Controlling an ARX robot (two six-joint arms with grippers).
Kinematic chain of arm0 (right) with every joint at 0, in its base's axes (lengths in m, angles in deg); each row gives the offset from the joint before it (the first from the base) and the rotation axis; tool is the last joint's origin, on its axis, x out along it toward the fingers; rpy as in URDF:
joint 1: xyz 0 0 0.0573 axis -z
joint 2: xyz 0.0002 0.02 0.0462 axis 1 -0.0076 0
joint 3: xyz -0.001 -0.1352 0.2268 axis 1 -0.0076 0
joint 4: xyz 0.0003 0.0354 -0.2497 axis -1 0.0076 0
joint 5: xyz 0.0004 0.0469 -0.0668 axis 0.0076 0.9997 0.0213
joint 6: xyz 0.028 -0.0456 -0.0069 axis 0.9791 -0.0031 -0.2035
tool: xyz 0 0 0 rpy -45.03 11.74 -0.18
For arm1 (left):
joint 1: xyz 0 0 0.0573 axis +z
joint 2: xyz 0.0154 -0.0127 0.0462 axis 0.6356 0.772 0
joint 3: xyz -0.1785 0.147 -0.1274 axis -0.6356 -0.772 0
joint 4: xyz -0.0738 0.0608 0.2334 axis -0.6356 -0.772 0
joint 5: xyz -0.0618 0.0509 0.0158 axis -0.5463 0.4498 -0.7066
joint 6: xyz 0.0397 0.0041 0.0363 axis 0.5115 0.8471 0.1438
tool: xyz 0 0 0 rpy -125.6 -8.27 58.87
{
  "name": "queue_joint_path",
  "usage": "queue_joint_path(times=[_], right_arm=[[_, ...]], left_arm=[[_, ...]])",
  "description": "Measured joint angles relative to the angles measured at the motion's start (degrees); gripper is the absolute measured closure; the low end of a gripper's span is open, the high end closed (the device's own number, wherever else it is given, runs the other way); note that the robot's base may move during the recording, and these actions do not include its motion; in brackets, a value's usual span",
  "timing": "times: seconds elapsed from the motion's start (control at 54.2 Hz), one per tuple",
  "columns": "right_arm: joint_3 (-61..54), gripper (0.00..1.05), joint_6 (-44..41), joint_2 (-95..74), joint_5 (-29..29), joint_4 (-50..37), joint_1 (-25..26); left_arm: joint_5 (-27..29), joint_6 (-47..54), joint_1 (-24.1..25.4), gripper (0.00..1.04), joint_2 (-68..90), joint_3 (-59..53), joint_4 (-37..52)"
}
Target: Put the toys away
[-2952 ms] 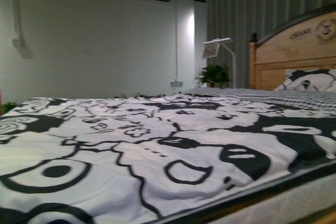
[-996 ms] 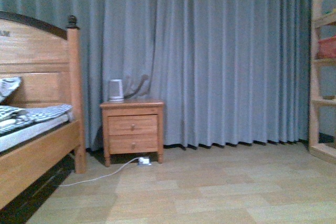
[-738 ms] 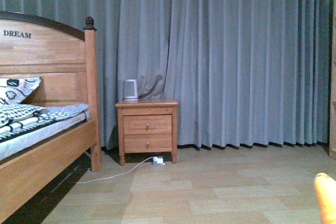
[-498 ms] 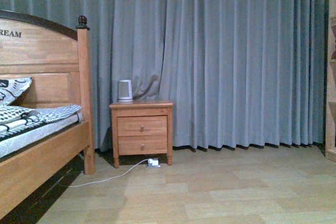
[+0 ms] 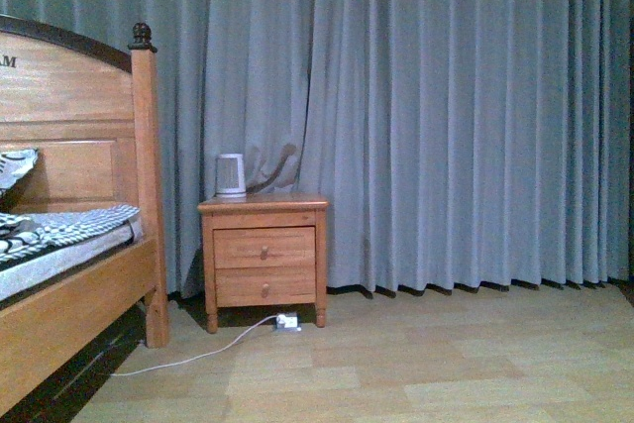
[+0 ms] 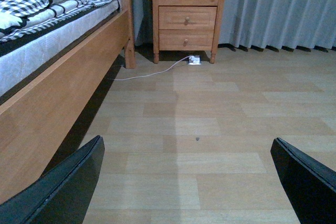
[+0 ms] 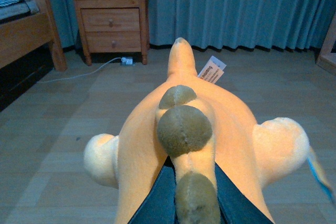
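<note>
Blue-grey curtains (image 5: 436,116) hang across the whole back wall. In the lower left part of the front view stands a small wooden nightstand (image 5: 264,255) with two drawers. A white device with a grille front sits on top of it. A wooden bed (image 5: 69,165) fills the left edge. A white cable (image 5: 188,358) lies on the wooden floor (image 5: 446,364) near the nightstand's legs.

The left pincer (image 6: 186,145) is wide open, with nothing between its dark fingers (image 6: 73,182). The right pincer (image 7: 193,169) is squeezed onto the orange plush toy (image 7: 142,145) and holds it up off the floor. The toy has brown bumps along its middle and a white tag (image 7: 211,70) near its far end.
</note>
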Motion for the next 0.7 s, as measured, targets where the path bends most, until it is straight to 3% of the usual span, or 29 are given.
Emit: queue_joint_path(times=[0.701], right_arm=[[0.0,0.99,0.0,0.0,0.1,0.0,0.0]], left_arm=[[0.0,0.0,0.0,0.06,0.0,0.0,0.0]])
